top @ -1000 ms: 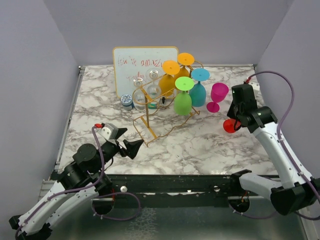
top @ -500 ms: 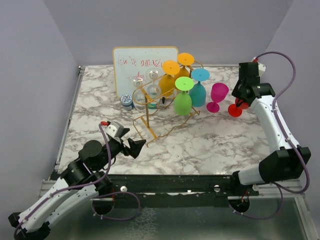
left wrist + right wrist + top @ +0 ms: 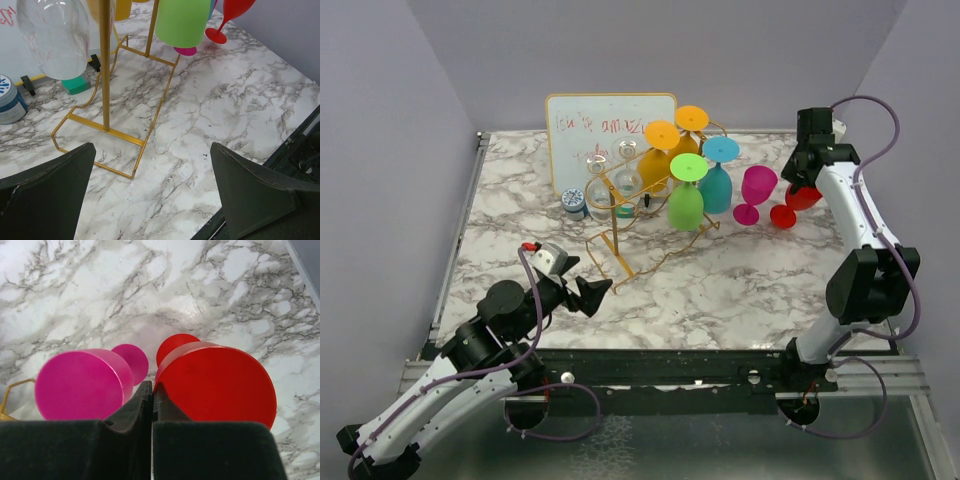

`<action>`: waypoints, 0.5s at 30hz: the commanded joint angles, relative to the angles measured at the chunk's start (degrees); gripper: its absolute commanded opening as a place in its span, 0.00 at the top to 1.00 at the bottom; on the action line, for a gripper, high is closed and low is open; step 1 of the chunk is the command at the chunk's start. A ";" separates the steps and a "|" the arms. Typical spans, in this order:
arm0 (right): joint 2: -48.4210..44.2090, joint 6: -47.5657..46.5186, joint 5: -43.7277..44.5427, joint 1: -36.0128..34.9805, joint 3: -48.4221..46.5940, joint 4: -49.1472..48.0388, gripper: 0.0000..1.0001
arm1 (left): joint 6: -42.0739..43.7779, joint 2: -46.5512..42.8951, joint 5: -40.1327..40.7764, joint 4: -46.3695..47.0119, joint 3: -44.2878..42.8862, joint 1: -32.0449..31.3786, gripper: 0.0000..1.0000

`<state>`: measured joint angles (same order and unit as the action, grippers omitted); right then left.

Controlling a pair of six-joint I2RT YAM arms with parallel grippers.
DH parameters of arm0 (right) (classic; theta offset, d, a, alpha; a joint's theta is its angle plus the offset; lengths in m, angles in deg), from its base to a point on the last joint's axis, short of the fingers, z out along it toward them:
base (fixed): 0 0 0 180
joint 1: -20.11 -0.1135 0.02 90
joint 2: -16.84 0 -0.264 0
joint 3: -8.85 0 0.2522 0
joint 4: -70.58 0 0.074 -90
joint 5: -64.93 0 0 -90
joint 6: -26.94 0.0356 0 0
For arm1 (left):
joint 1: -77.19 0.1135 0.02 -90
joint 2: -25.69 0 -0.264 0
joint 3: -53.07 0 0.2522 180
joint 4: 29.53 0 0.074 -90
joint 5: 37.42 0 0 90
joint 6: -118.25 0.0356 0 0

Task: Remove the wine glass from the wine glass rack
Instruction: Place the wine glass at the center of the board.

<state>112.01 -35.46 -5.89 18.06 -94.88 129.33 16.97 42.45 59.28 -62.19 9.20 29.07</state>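
Note:
The gold wire wine glass rack [image 3: 620, 235] stands mid-table and also shows in the left wrist view [image 3: 105, 75]. Orange [image 3: 661, 135], green [image 3: 686, 205], teal [image 3: 717, 185] and clear [image 3: 600, 190] wine glasses hang upside down on it. My right gripper [image 3: 804, 183] is shut on the rim of a red wine glass [image 3: 801, 197], which tilts right of the rack with its foot low by the table; the right wrist view shows its bowl [image 3: 220, 385]. A magenta wine glass [image 3: 756, 187] stands beside it. My left gripper [image 3: 588, 296] is open and empty near the rack's front foot.
A small whiteboard [image 3: 605, 120] leans behind the rack. A blue-and-white jar [image 3: 574, 203] and a teal block [image 3: 76, 85] sit at the rack's left. Grey walls close in the left, right and back. The table's front edge [image 3: 300, 135] is near my left gripper.
My right gripper carried the red glass from the right middle of the table back to beside the magenta glass, tilting it. The left arm shifted slightly right early, then held.

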 commanded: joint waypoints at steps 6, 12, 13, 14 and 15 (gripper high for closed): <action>6.72 1.29 -1.55 0.55 -7.09 0.32 0.99 | 0.70 0.34 -2.45 1.29 0.75 0.10 0.01; 11.48 -0.08 0.50 0.55 -11.98 2.84 1.00 | 0.68 1.06 -3.01 1.49 0.76 0.13 0.01; 12.20 -0.08 1.15 0.55 -12.34 3.35 1.00 | 0.73 1.08 -2.96 1.54 0.80 0.06 0.01; 12.68 0.28 1.69 0.55 -12.57 3.79 1.00 | 0.66 1.16 -2.86 1.56 0.82 0.10 0.01; 12.97 0.35 1.58 0.55 -12.34 3.78 1.00 | 0.58 1.25 -2.81 1.59 0.95 0.12 0.01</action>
<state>123.05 -35.07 -6.53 18.35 -105.53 130.44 16.99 43.30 57.79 -61.51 9.24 29.07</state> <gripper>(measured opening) 0.041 0.987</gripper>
